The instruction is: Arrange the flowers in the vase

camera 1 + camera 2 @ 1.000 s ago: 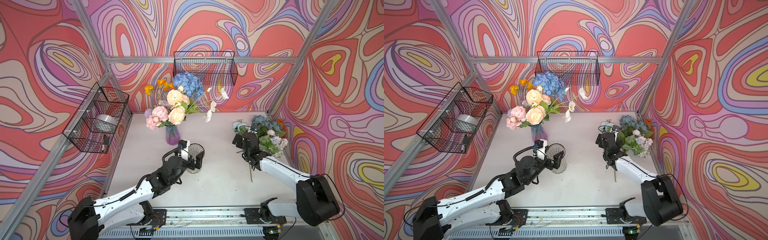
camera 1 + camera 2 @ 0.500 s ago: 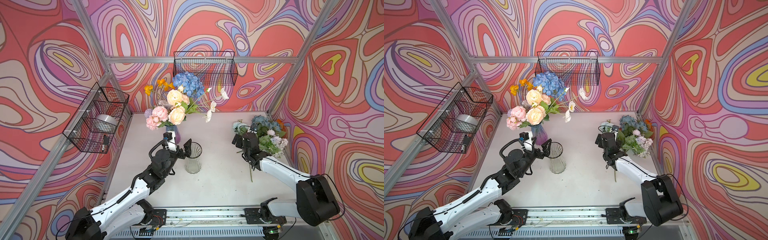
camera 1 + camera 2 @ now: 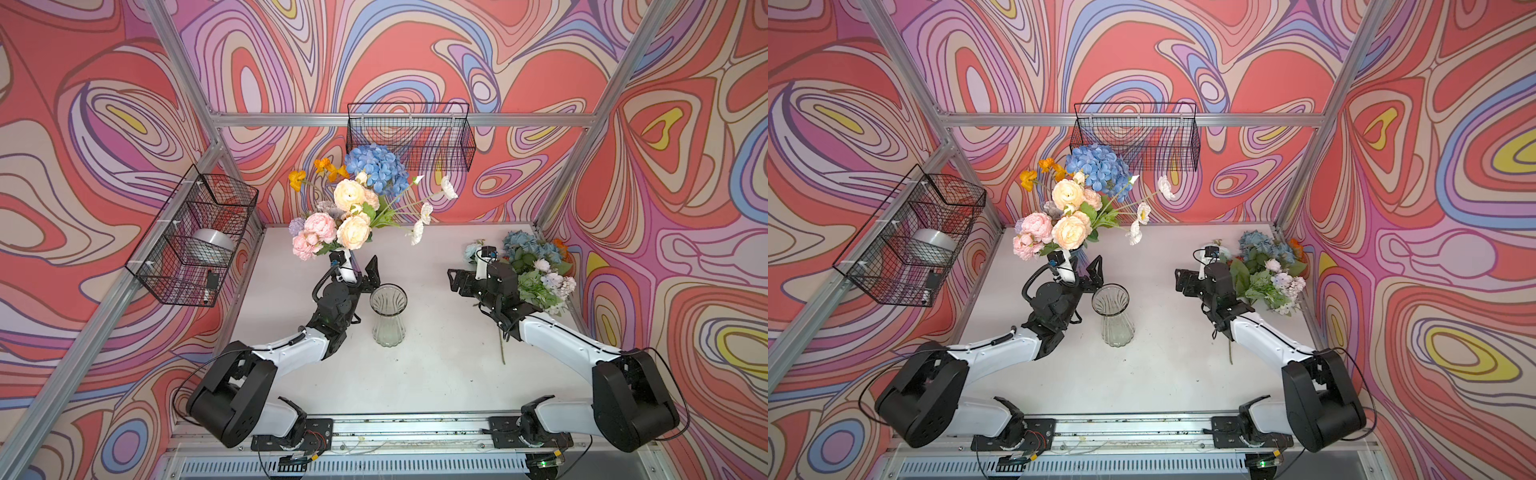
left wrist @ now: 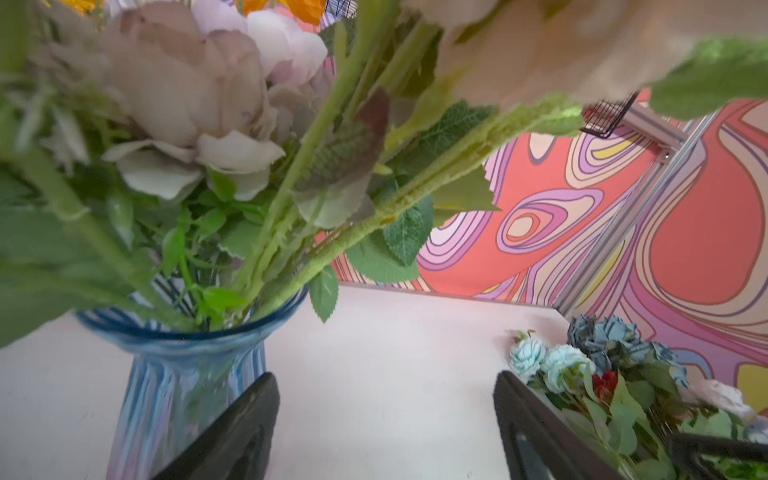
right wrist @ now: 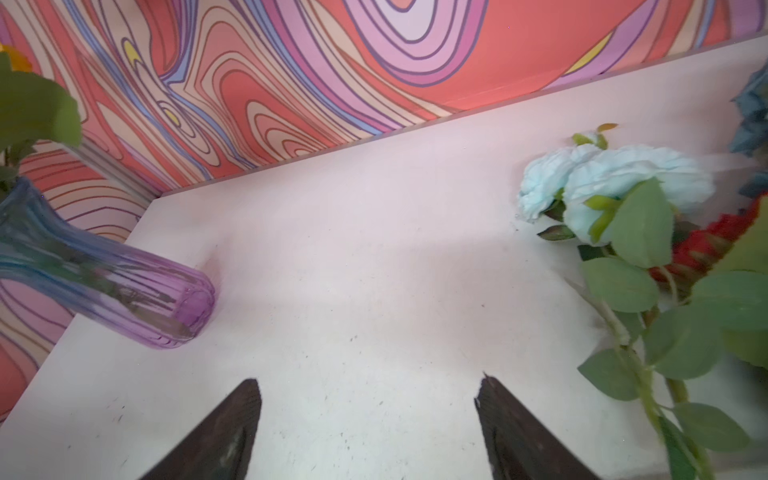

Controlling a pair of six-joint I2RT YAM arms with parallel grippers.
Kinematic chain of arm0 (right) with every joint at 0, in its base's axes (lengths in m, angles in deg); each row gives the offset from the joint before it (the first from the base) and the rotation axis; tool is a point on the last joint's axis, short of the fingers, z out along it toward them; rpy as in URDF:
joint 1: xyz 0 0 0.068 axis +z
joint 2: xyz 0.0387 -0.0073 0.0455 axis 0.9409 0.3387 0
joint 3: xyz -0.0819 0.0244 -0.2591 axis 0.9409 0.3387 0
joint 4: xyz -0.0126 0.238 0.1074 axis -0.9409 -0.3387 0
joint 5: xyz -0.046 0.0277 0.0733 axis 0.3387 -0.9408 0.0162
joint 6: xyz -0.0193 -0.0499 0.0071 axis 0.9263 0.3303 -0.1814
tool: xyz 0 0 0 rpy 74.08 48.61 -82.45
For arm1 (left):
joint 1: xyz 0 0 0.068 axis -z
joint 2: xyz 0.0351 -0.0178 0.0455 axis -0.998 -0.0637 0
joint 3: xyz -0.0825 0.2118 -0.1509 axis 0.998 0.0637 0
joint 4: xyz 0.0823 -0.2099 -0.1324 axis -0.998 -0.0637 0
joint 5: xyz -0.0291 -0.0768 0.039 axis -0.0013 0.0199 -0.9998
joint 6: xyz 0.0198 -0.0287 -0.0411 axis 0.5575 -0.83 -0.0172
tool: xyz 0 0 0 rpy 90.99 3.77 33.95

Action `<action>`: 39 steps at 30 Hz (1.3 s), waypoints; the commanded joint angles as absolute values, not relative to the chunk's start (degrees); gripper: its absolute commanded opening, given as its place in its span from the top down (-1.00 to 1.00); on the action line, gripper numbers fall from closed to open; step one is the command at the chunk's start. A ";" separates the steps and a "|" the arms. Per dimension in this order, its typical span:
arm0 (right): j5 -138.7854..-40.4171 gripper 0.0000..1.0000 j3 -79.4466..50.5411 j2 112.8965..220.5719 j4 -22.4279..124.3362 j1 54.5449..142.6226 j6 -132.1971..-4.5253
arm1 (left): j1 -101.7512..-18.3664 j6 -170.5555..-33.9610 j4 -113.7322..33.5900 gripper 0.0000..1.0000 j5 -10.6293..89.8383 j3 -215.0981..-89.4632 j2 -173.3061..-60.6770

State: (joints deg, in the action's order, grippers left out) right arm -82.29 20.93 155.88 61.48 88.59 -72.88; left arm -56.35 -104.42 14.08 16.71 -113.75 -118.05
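A bouquet of flowers [image 3: 357,199] [image 3: 1075,199] stands in a blue-purple ribbed vase [image 4: 178,374] [image 5: 104,286] at the back left of the white table. A clear glass vase [image 3: 388,316] [image 3: 1115,316] stands upright and empty near the middle. My left gripper [image 3: 359,270] [image 3: 1086,270] [image 4: 384,399] is open between the two vases, holding nothing. More loose flowers [image 3: 536,270] [image 3: 1266,270] [image 4: 602,361] lie piled at the right, among them pale blue roses [image 5: 615,178] and a red bloom [image 5: 706,245]. Left of that pile, my right gripper [image 3: 457,282] [image 3: 1183,282] [image 5: 370,395] is open over bare table.
A wire basket [image 3: 195,237] holding a silver roll hangs on the left wall. Another wire basket [image 3: 409,135] hangs on the back wall behind the bouquet. A loose green stem [image 3: 503,349] lies on the table under my right arm.
My left gripper left the clear vase's rim and swung back toward the blue vase, its jaws narrowing somewhat. The clear vase stays upright. The right gripper has swung to the left.
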 commanded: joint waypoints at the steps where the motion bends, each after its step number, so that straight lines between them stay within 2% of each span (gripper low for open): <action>1: -86.40 -0.65 21.21 156.00 62.85 88.48 -71.46 | -56.79 -102.53 20.23 -0.72 16.62 -114.96 -123.38; 14: -86.25 -0.62 20.42 157.14 62.67 88.47 -70.48 | -59.37 -97.18 23.05 -0.89 12.31 -122.12 -135.25; 20: -82.03 -0.71 21.82 154.72 62.03 88.48 -69.17 | -61.81 -95.68 24.52 -0.99 10.28 -124.66 -139.66; 29: -74.03 -0.80 19.07 152.83 53.80 87.92 -67.34 | -64.38 -92.61 23.39 -1.00 8.09 -123.87 -140.03; 39: -73.05 -0.72 14.09 157.47 43.28 80.83 -72.93 | -69.33 -94.70 19.94 -1.00 10.94 -122.12 -137.94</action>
